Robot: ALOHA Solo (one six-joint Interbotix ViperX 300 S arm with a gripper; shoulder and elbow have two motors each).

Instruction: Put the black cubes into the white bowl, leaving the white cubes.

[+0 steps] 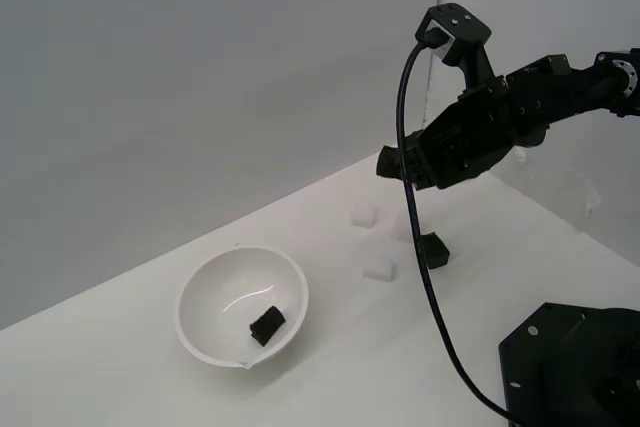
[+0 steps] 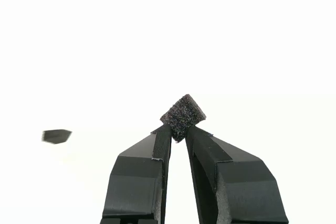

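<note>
My gripper (image 2: 178, 131) is shut on a black cube (image 2: 182, 116), which sticks out past the fingertips. In the exterior view the gripper (image 1: 402, 163) holds this cube (image 1: 385, 161) in the air, well above the table and to the exterior view's right of the white bowl (image 1: 200, 292). A second black cube (image 1: 266, 325) lies inside the bowl. A third black cube (image 1: 434, 249) rests on the table below the arm and also shows as a dark blurred cube (image 2: 56, 136) in the wrist view. Two white cubes (image 1: 364, 215) (image 1: 379, 270) sit on the table between the bowl and the third black cube.
The arm's black base (image 1: 575, 367) fills the lower corner at the exterior view's right. A black cable (image 1: 425, 277) hangs from the wrist down across the table. A grey wall stands behind the white surface.
</note>
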